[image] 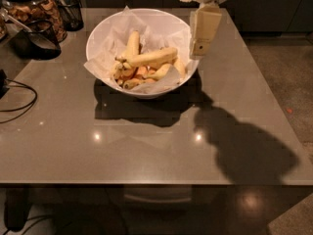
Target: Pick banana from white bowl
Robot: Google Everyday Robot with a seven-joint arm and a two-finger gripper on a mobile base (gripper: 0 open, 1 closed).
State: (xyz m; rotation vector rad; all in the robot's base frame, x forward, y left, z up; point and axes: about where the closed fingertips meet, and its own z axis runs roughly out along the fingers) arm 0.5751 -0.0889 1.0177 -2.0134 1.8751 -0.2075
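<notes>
Hanging at about 2 o'clock from the centre of the white bowl (pixel 105 23), the cream-coloured gripper (pixel 196 52) points downward, its lower end over the bowl's right rim. Whether it is spread or pressed together cannot be told. It appears to be apart from the fruit.

Inside the bowl, on crinkled white paper (pixel 110 45), the banana (pixel 151 58) lies nearly level across the middle, its dark stem tip toward 9 o'clock and its blunt end toward 3 o'clock, near the gripper. A second long banana (pixel 132 42) stands tilted behind it, leaning toward 12 o'clock. Short stubby bananas (pixel 128 82) and orange pieces (pixel 142 72) sit packed beneath and in front, toward 6 o'clock.

The bowl sits on the far half of the glossy grey table (pixel 146 151). From the bowl toward 6 o'clock the tabletop runs bare to the front edge, apart from the arm's dark shadow (pixel 244 148) at 4 o'clock. Toward 3 o'clock a strip of tabletop lies between the bowl and the table's right edge, with floor (pixel 288 82) beyond. At 10 o'clock, well apart from the bowl, stand a glass jar (pixel 34 9), a dark cup (pixel 36 40) and a black holder (pixel 73 11). A black cable (pixel 17 99) loops at the left edge, at 9 o'clock.
</notes>
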